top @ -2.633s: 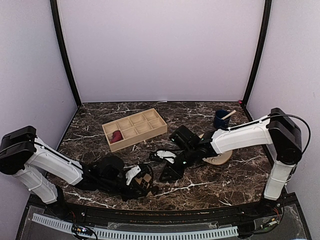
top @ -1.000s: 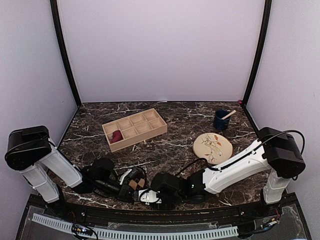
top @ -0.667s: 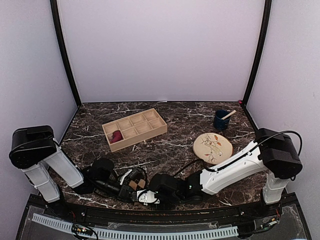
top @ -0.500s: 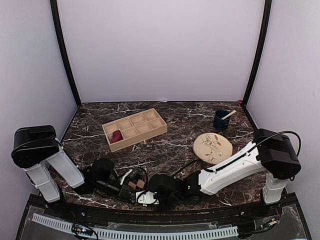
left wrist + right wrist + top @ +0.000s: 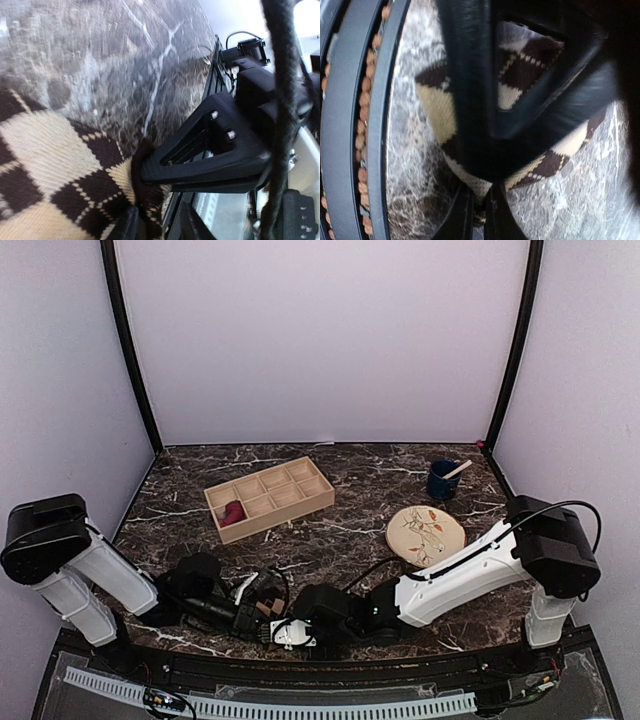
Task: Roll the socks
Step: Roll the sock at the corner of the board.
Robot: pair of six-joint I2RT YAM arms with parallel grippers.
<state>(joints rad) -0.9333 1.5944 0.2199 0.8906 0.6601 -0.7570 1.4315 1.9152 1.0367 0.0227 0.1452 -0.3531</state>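
A brown and cream argyle sock [image 5: 266, 606] lies bunched near the table's front edge, between both grippers. My left gripper [image 5: 258, 598] reaches it from the left. In the left wrist view the sock [image 5: 60, 165] fills the lower left and its dark edge touches a finger of my opening left gripper [image 5: 155, 220]. My right gripper [image 5: 284, 631] comes in from the right, low over the table. In the right wrist view my right gripper [image 5: 478, 210] is shut on the sock's lower edge [image 5: 437, 110], and the left gripper's black finger crosses in front.
A wooden compartment tray [image 5: 270, 497] holds a red item [image 5: 232, 512] at the back left. A patterned plate [image 5: 426, 536] and a blue cup [image 5: 443, 480] with a stick stand at the right. The black front rail [image 5: 300, 660] runs right beside both grippers.
My right arm swung from beside the plate down to the front edge and closed on the sock. Over the last second both grippers shifted slightly left with the sock.
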